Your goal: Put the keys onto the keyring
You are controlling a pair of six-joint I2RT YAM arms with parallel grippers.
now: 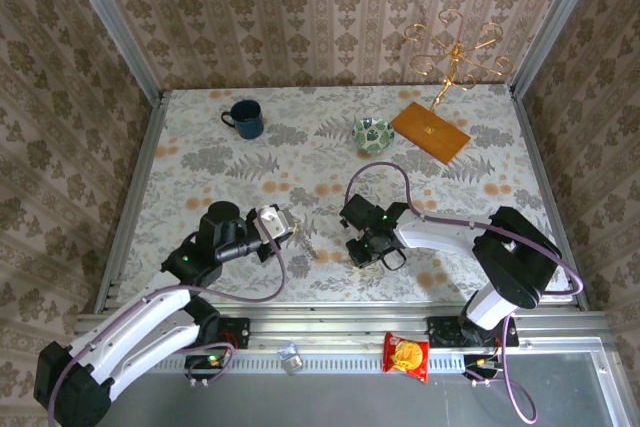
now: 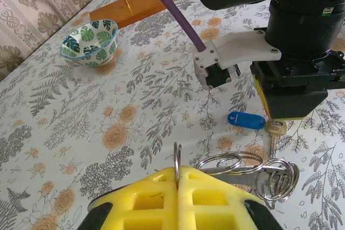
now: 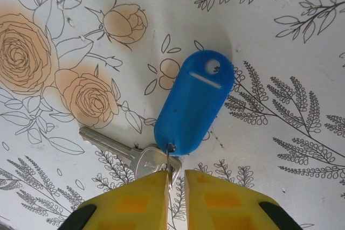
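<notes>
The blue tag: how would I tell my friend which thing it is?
Look at the flower-patterned table, in the front middle, just under the right arm's yellow-fingered gripper. The blue oval plastic tag lies flat there, next to a silvery metal key. Unlike the key, it is bright blue plastic with a round hole at one end.

A: Is there any writing to read here?

B: None that is legible. The blue key tag has a plain face with a thin slot and a round hole, but no letters or numbers.

A: And the red snack packet at the near edge, right of centre?

B: Its markings are too small and blurred to read.
</notes>
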